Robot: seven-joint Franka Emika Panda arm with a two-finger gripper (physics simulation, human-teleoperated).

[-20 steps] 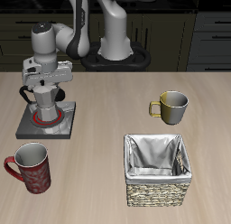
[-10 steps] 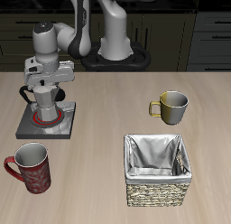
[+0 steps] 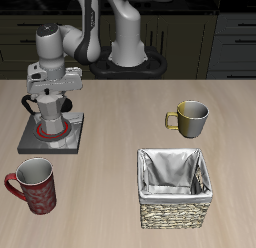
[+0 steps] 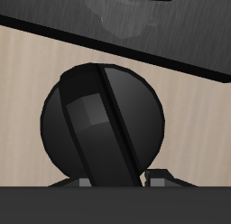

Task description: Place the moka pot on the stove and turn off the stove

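Note:
The silver moka pot [image 3: 50, 118] stands upright on the grey stove [image 3: 30, 142], on its burner, whose ring [image 3: 44, 135] glows red. My gripper [image 3: 49, 100] hangs low over the stove's black knob, behind the pot, its fingers spread apart on either side of the knob's ridge. In the wrist view the stove's round black knob [image 4: 104, 119] fills the middle, seen from directly above and very close, with the light wooden table [image 4: 23, 74] around it. The fingers do not visibly press on the pot.
A red mug [image 3: 34, 184] stands near the table's front edge. An olive-metal mug with a yellow handle [image 3: 189, 117] stands farther back. A wicker basket with grey lining [image 3: 176, 188] sits near the front edge. Dark cabinets run behind the table.

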